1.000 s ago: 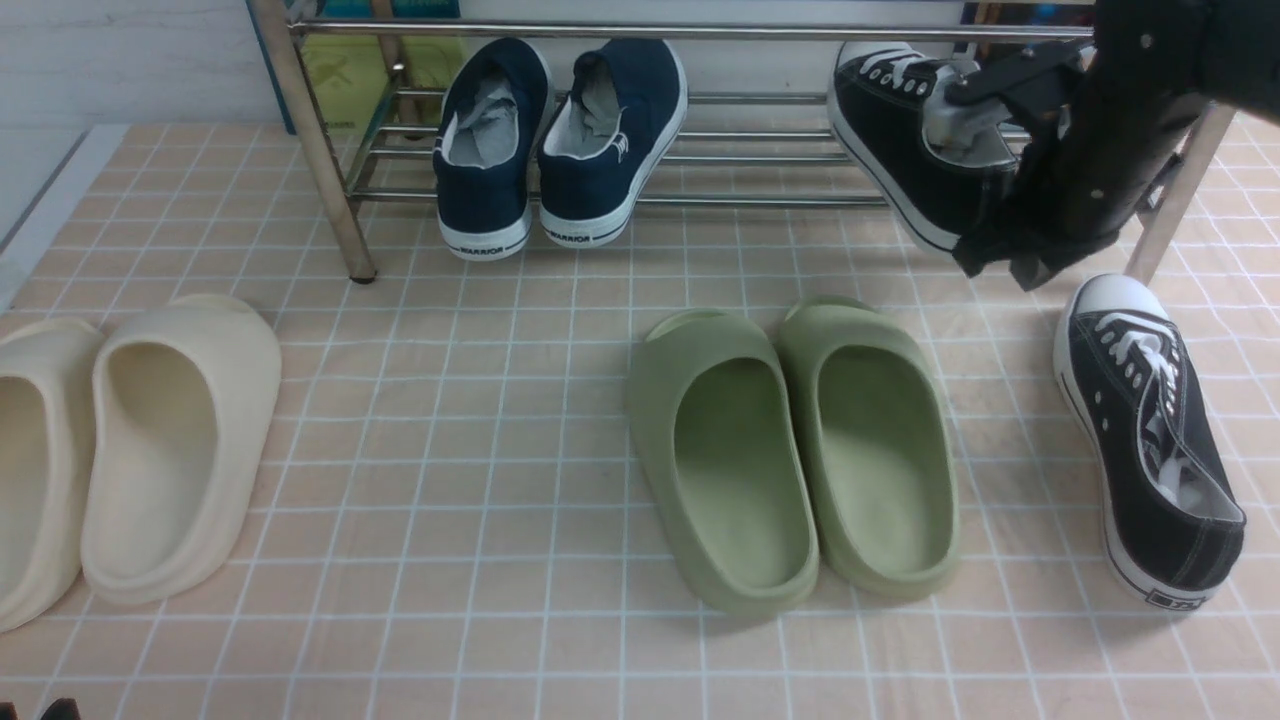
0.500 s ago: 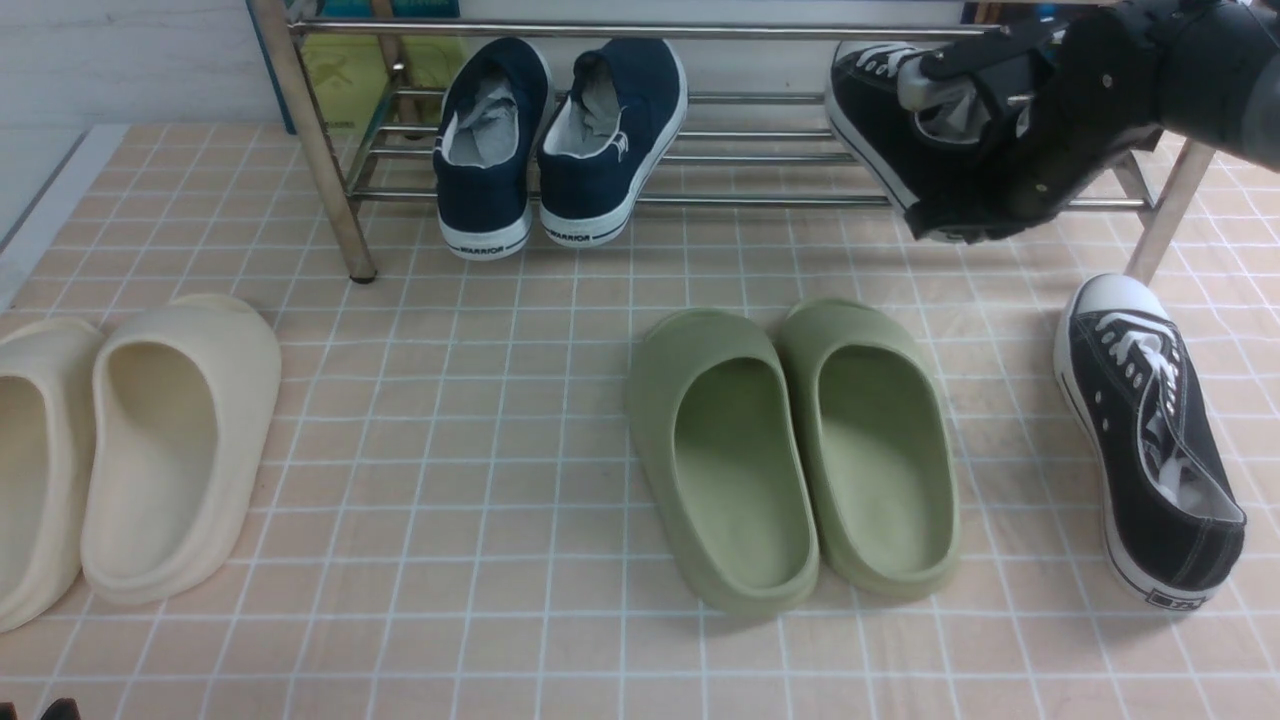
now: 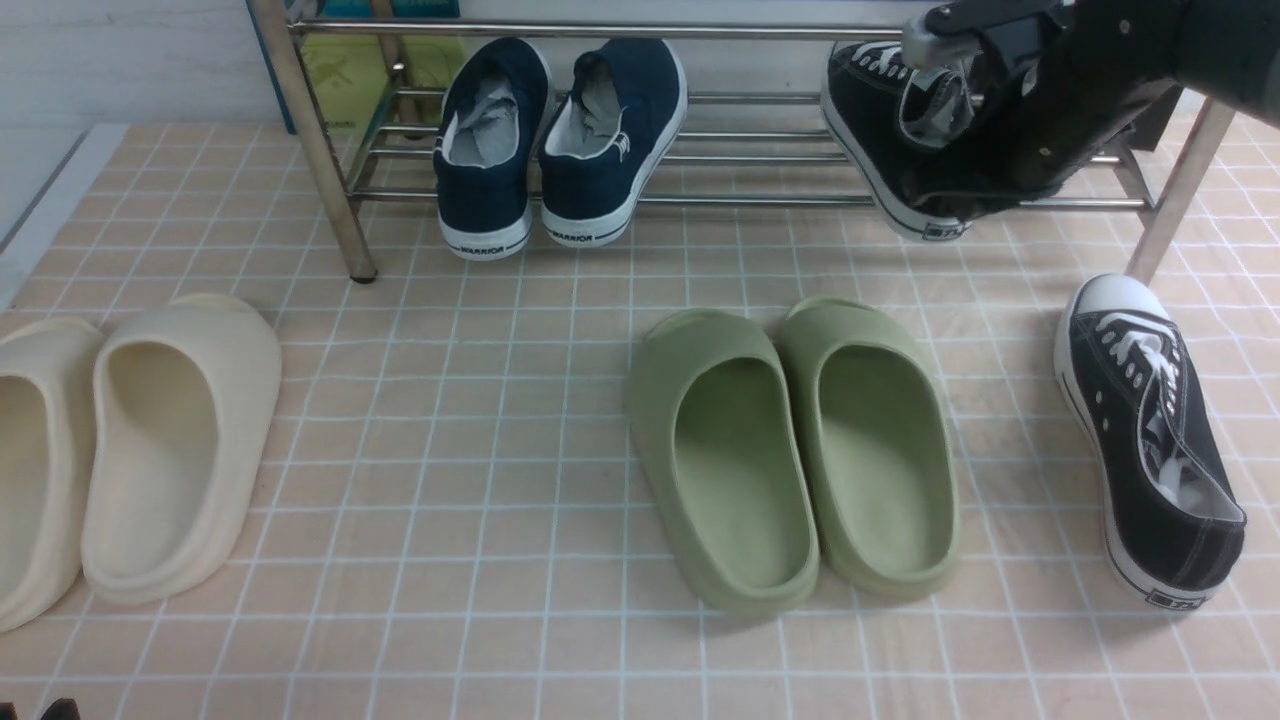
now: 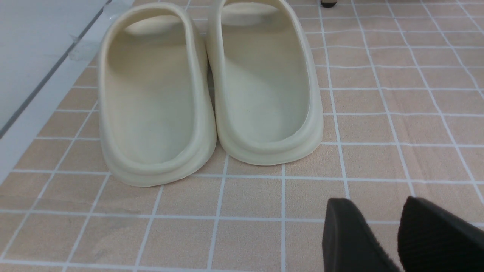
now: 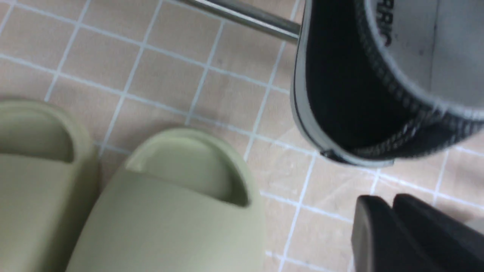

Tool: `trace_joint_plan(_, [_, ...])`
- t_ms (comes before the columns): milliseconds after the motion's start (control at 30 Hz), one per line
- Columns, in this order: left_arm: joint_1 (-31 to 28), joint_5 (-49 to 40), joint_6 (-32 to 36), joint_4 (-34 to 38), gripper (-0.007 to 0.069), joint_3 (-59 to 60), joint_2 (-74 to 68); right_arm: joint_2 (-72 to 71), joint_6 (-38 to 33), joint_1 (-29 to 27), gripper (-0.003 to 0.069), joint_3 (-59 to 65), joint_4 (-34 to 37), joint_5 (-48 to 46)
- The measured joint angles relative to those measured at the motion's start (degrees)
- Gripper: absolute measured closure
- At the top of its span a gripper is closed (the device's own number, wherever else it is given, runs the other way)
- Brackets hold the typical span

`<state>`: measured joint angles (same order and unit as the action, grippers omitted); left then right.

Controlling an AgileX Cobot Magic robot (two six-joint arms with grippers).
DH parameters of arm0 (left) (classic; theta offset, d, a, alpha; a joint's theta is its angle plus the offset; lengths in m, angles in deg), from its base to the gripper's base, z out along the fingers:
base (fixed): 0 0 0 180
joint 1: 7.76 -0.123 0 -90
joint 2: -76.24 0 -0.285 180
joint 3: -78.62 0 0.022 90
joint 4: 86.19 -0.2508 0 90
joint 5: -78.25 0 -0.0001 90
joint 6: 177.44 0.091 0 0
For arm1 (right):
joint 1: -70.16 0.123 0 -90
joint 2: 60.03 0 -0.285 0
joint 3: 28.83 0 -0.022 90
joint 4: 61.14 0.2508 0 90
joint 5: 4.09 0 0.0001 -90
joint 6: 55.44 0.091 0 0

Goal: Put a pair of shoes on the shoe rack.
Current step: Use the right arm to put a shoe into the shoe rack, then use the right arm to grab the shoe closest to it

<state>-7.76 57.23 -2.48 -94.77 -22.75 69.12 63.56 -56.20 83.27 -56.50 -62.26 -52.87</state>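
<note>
Here sneaker (image 3: 882, 130) lies on shoe rack (image 3: 750, 200), free beside right gripper (image 5: 382, 206); jaw gap unclear.

Along the back: the chrome shoe rack (image 3: 700, 30), legs on a peach grid-patterned surface (image 3: 480, 400). On its lower bars, left of centre, two navy slip-ons (image 3: 490, 190) side by side, heels toward the camera and overhanging the front bar. Toward the right end, one black sneaker (image 3: 872, 125) across the same bars, toe to the back, heel past the front bar, partly hidden by the dark right arm (image 3: 1085, 95) reaching in from the upper right. Near the right leg, the other black sneaker (image 3: 1150, 440) flat on the surface, toe toward the rack. In the middle, a pair of green slides (image 3: 720, 460); at far left, a pair of cream slides (image 3: 170, 450), one cut off by the edge.
</note>
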Motion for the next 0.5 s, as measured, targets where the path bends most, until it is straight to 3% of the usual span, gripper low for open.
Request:
trace_joint_plan(133, [0.00,0.00,0.00,0.00,0.0385,0.00,0.00,-4.90,-0.09,0.00,0.0326,-3.10,-0.25,-11.35])
trace_joint_plan(233, [0.00,0.00,0.00,0.00,0.0385,0.00,0.00,-9.22,-0.94,0.00,0.0220,-3.37,-0.66,-18.32])
trace_joint_plan(333, [0.00,0.00,0.00,0.00,0.0385,0.00,0.00,-13.23,-1.47,0.00,0.0152,-1.12,-0.71,-21.40])
trace_joint_plan(500, [0.00,0.00,0.00,0.00,0.0385,0.00,0.00,-22.85,-0.31,0.00,0.0136,14.00,0.05,-21.72])
